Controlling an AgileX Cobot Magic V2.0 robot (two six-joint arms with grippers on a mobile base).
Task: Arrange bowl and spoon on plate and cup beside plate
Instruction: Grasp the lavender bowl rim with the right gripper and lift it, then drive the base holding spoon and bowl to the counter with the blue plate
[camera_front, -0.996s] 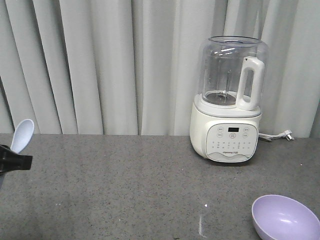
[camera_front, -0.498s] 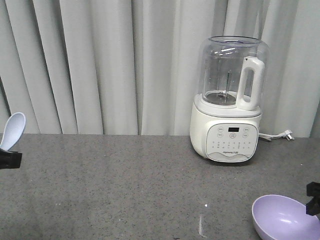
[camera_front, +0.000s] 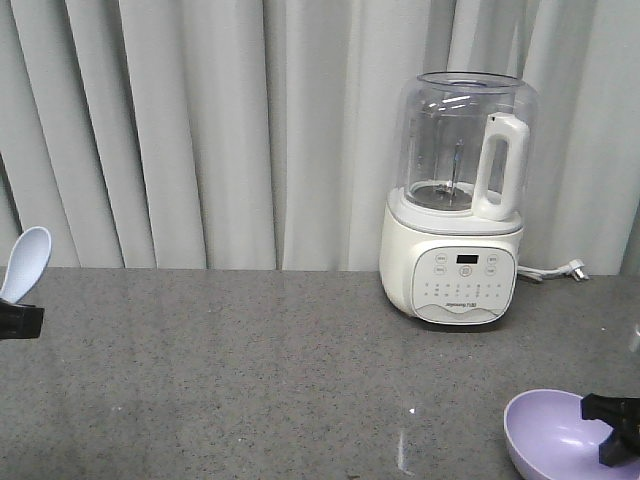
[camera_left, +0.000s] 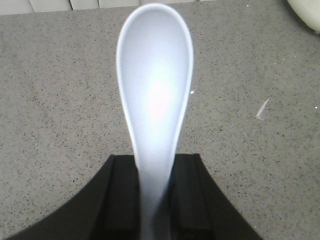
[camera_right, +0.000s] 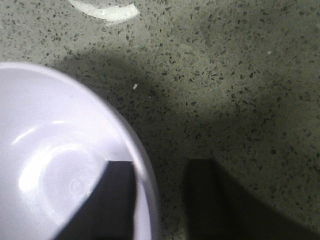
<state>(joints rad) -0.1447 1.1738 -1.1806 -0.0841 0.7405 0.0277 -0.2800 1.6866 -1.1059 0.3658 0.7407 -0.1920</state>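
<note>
Pale blue at the far left edge of the front view: found the spoon (camera_front: 24, 262) there, scoop up and leaning slightly right, raised above the grey speckled countertop (camera_front: 250, 370). Saw the left gripper (camera_front: 18, 322) clamped on its thick handle, jaws closed against both sides, scoop facing the wrist camera. Found the lavender bowl (camera_front: 550, 435) resting on the countertop at the lower right corner, in front of and right of the white blender (camera_front: 460, 250), well apart from the spoon. Saw the right gripper (camera_front: 612, 430) at the bowl's right rim, jaws apart and straddling it: one finger (camera_right: 112, 200) inside the bowl, the other outside, a gap showing between that one and the rim. Noted pale pleated curtains (camera_front: 200, 130) behind.
</note>
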